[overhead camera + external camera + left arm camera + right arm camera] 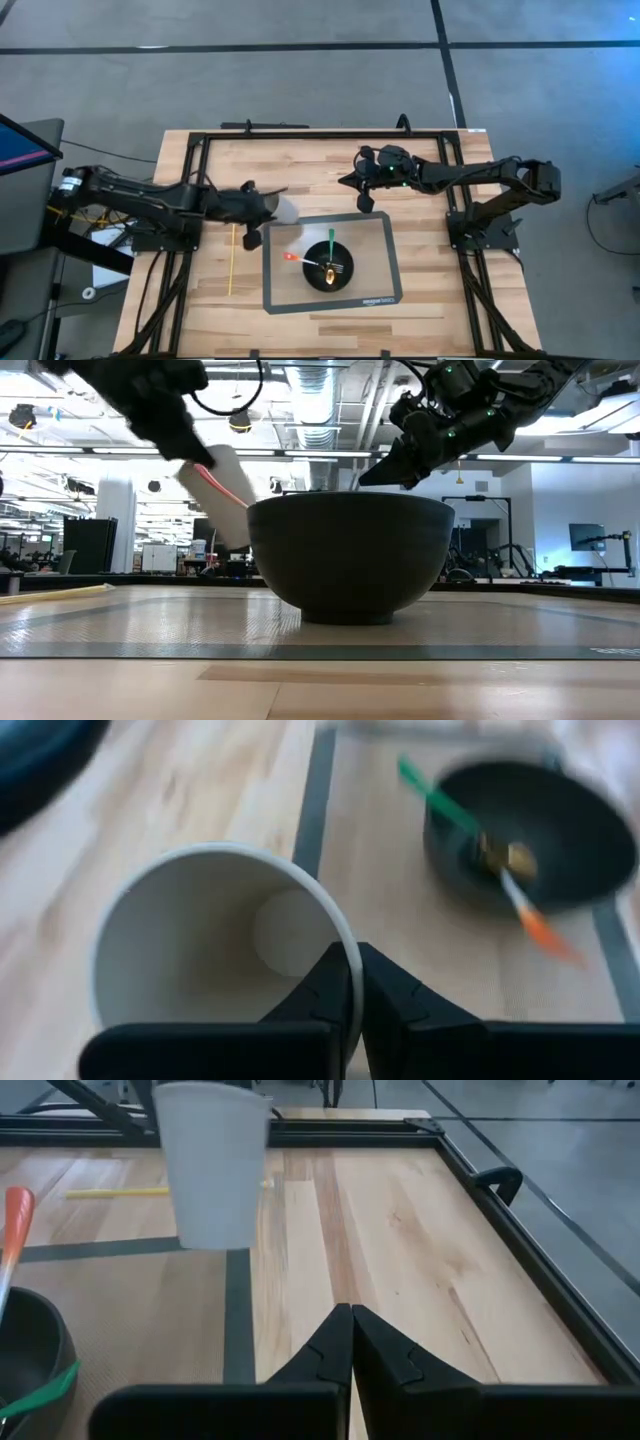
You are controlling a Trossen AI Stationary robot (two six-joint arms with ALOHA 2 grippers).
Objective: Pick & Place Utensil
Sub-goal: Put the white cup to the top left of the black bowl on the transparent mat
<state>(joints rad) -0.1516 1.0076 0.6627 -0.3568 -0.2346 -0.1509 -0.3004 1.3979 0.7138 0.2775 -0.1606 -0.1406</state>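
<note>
A white paper cup (285, 208) is held by my left gripper (258, 212) just off the grey mat's far-left corner; it also shows in the low view (225, 488) and the right wrist view (210, 1165). A black bowl (330, 270) stands on the mat with a green-handled utensil (331, 240) and an orange-handled utensil (292, 256) leaning in it. A yellow utensil (232, 258) lies flat on the wood left of the mat. My right gripper (366, 195) hovers shut above the table's far middle, touching nothing. My left gripper pinches the cup's rim (346, 942), one finger inside the cup and one outside. The fingers (325, 995) come from the table's left, slanting down. The cup is lifted clear and tilted, its mouth toward the gripper and its base (236, 535) lowest.
The grey mat (385, 290) covers the table's near middle. A black frame rail (450, 1150) runs round the table top. Bare wood (430, 240) lies right of the mat and along the far side.
</note>
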